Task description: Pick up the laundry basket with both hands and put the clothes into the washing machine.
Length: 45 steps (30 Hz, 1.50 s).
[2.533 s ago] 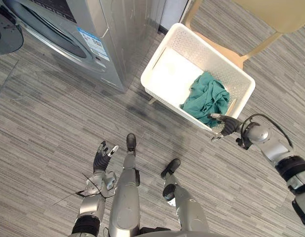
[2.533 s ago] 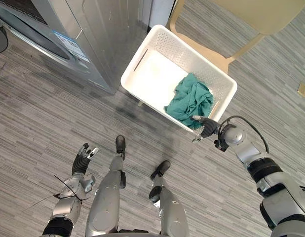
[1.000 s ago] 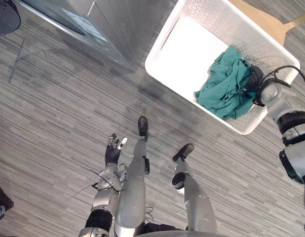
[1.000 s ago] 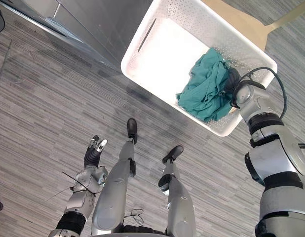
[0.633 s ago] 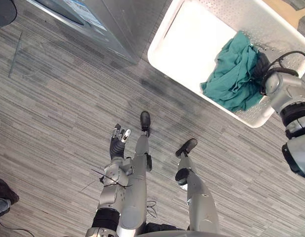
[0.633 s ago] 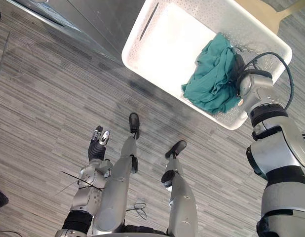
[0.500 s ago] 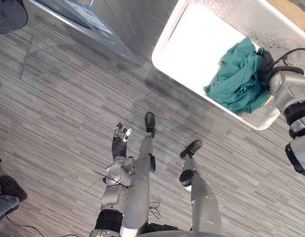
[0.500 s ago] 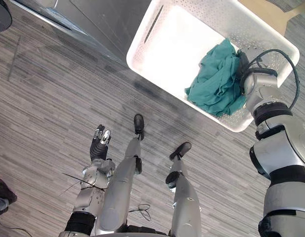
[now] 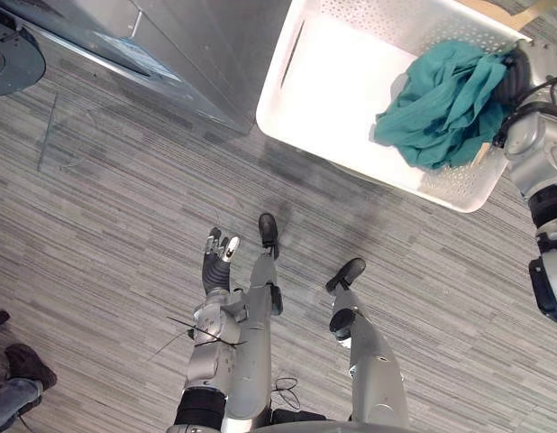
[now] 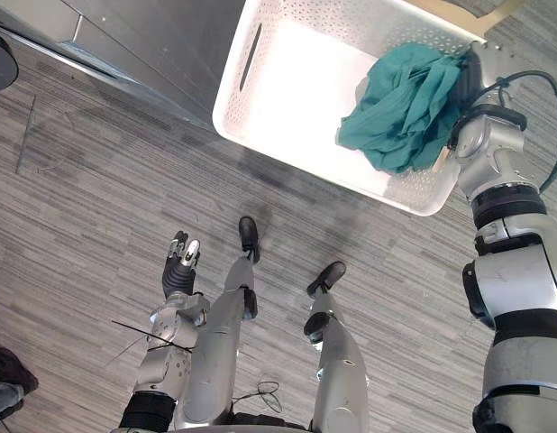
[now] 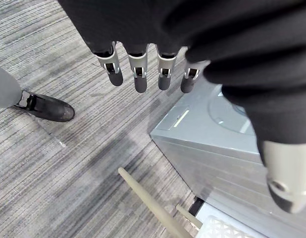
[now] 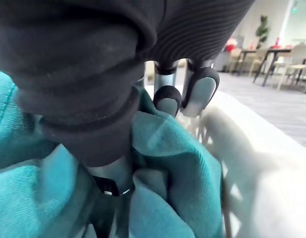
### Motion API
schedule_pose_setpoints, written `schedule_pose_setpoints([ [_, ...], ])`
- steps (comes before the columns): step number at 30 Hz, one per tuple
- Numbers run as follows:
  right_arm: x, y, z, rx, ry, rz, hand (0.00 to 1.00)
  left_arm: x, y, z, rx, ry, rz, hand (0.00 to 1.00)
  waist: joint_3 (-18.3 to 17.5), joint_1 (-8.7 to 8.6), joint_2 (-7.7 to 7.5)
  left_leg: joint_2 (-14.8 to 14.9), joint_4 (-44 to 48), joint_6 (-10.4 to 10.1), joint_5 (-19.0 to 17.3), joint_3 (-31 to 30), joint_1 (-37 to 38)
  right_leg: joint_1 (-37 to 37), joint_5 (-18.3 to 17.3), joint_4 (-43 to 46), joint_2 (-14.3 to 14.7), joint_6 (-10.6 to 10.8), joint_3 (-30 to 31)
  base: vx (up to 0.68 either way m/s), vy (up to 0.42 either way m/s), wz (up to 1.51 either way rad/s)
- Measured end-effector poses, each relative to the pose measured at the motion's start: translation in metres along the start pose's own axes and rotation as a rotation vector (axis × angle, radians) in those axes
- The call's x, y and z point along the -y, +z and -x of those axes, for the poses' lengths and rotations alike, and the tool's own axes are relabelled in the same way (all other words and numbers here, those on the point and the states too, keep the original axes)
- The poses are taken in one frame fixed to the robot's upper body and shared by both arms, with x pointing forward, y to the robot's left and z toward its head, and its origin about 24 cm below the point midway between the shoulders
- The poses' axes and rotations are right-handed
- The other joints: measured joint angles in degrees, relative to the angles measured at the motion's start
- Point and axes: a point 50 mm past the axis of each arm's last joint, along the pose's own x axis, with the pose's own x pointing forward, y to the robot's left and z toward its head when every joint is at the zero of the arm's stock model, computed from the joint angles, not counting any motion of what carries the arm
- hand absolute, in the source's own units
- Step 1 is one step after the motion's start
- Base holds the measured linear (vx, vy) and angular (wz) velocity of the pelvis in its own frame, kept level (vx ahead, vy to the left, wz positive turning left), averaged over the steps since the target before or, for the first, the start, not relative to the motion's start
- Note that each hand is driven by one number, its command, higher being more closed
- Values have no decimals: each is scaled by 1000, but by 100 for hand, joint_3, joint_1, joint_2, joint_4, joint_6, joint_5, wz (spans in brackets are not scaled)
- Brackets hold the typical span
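Reaching hand: the right hand (image 10: pixel 475 72) is inside the right end of the laundry basket (image 9: pixel 337 86), against the heap of clothes.
Right hand's hold: its fingers (image 12: pixel 198 94) are curled towards the thumb (image 12: pixel 111 178), which is sunk into the folds. A bunch of the teal cloth (image 9: pixel 445 99) is pinched between them.
Teal cloth: it lies heaped in the right half of the basket, piled up against the right wall and touching the right hand. The left half of the basket floor is bare.
Laundry basket: white with perforated walls, it stands at the top of the head views with a slot handle in its left wall. It rests on a pale wooden chair (image 11: pixel 143 194).
Left hand: the left hand (image 9: pixel 215 262) hangs low at the robot's left side above the grey striped floor (image 9: pixel 125 225). Its fingers (image 11: pixel 138 74) are straight and spread, holding nothing, well apart from the basket.
Washing machine: the silver-grey washing machine (image 9: pixel 197 45) stands just beside the basket's left end.
Person: dark shoes (image 9: pixel 13 361) show at the lower left edge.
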Motion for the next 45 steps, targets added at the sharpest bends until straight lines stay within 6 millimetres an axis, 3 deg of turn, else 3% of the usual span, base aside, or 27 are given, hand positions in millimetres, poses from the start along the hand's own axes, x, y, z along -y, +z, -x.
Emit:
schedule_pose_setpoints([
  [9, 30, -2, -4, -43, -194, -149, 100, -15, -2, -1, -1, 79, -19, 0, 0, -8, 0, 116, -12, 0, 0, 106, 7, -152, -77, 306, 11, -70, 52, 13, -7, -4],
  [18, 55, -3, -6, -70, -318, -284, 100, -17, -1, -2, 3, 88, -21, 0, 0, -19, 0, 140, 47, 0, 2, 168, 202, -72, -193, 563, -53, -90, 109, 57, -32, -1],
  [25, 92, 4, 2, -22, -526, -427, 100, -20, -7, -3, -22, 89, -74, 0, -6, -38, -3, 139, 28, -4, -2, 76, 660, 368, -392, 757, -90, -85, 55, 26, -56, 11],
  [28, 83, -3, 10, -41, -532, -445, 100, -27, -12, -2, -49, 92, -134, 0, -219, -37, -17, 79, -28, -6, -1, -16, 850, 510, -552, 947, -179, -55, 21, 22, -66, 21],
  [31, 61, -14, 20, -98, -501, -466, 100, -32, -12, -1, -51, 74, -203, 0, -333, -56, -45, -1, -71, -26, -10, -57, 1202, 823, -671, 1060, -265, 1, 33, 52, -50, 18],
  [36, 11, -21, 59, -141, -401, -514, 100, -45, -6, 16, -47, 19, -332, 0, -739, -190, -236, -77, -169, -108, -105, -73, 1751, 1305, -862, 1109, -319, 96, 76, 73, -46, 8],
  [39, -9, -24, 88, -115, -354, -527, 100, -40, 7, 35, 0, -107, -400, 0, -1038, -261, -282, -86, -162, -126, -251, -49, 2078, 1661, -879, 956, -268, 110, 113, 96, -36, -3],
  [45, -23, -11, 130, 18, -232, -606, 100, 3, 68, 56, 297, -355, -489, 0, -1594, -391, -349, -36, -171, -235, -494, 231, 2871, 2449, -787, 440, -39, 154, 349, 105, -23, -21],
])
